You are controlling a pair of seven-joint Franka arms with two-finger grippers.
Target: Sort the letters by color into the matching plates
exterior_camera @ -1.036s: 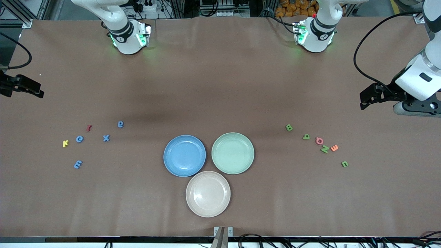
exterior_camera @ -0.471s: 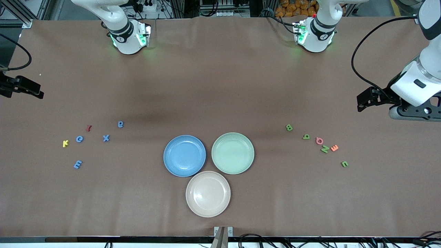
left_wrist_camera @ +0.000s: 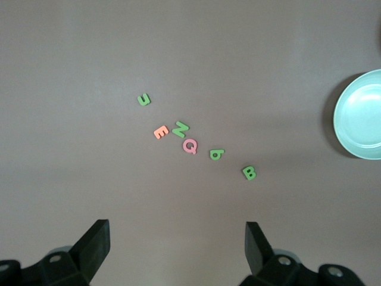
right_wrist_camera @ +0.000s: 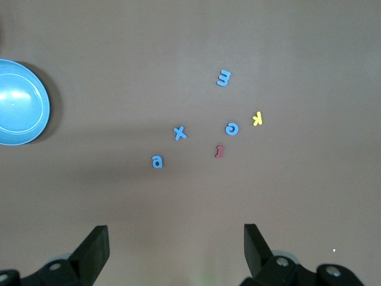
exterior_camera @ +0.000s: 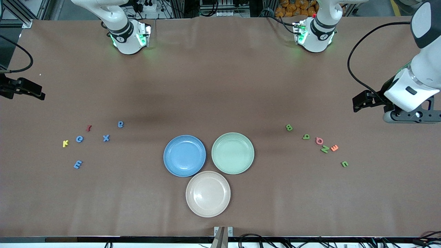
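Observation:
Several blue letters lie scattered toward the right arm's end of the table; the right wrist view shows them too. Several green letters lie toward the left arm's end, also seen in the left wrist view. The blue plate and pale green plate sit side by side mid-table. My left gripper hovers open and empty over bare table at the left arm's end. My right gripper hovers open and empty at the table's edge at the right arm's end.
A beige plate sits nearer the front camera, close to both other plates. A yellow letter and a dark red one lie among the blue letters. A pink letter and an orange one lie among the green.
The left arm has shifted its gripper slightly toward the middle of the table. The right gripper has drifted only a little. Letters and plates have not moved.

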